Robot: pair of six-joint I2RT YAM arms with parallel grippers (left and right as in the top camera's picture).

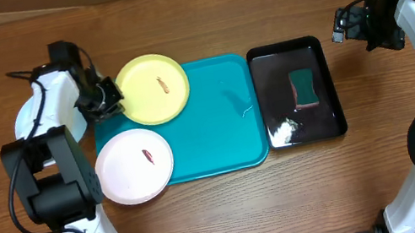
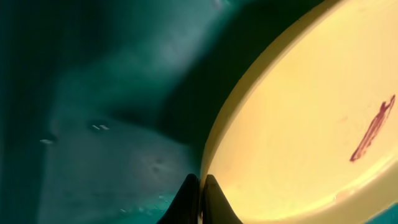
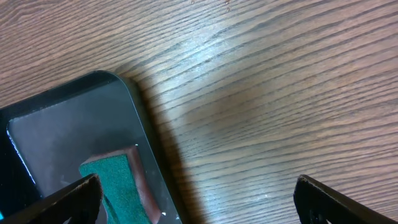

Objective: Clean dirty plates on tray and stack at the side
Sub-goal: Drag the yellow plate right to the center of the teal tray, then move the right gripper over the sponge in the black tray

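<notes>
A yellow-green plate (image 1: 153,88) with a reddish smear (image 1: 160,83) lies on the upper left part of the turquoise tray (image 1: 217,123). My left gripper (image 1: 113,95) is shut on this plate's left rim. In the left wrist view its dark fingers (image 2: 201,186) pinch the edge of the plate (image 2: 298,124), with the smear (image 2: 373,130) at the right. A white plate (image 1: 135,166) with a smear overlaps the tray's lower left corner. A pale plate (image 1: 23,125) lies on the table, partly hidden under my left arm. My right gripper (image 1: 354,22) hangs open over bare wood.
A glossy black tray (image 1: 328,121) stands right of the turquoise tray and holds a green sponge (image 1: 303,88). The right wrist view shows that tray's corner (image 3: 62,124) and the sponge (image 3: 115,183) beside wooden tabletop (image 3: 261,93).
</notes>
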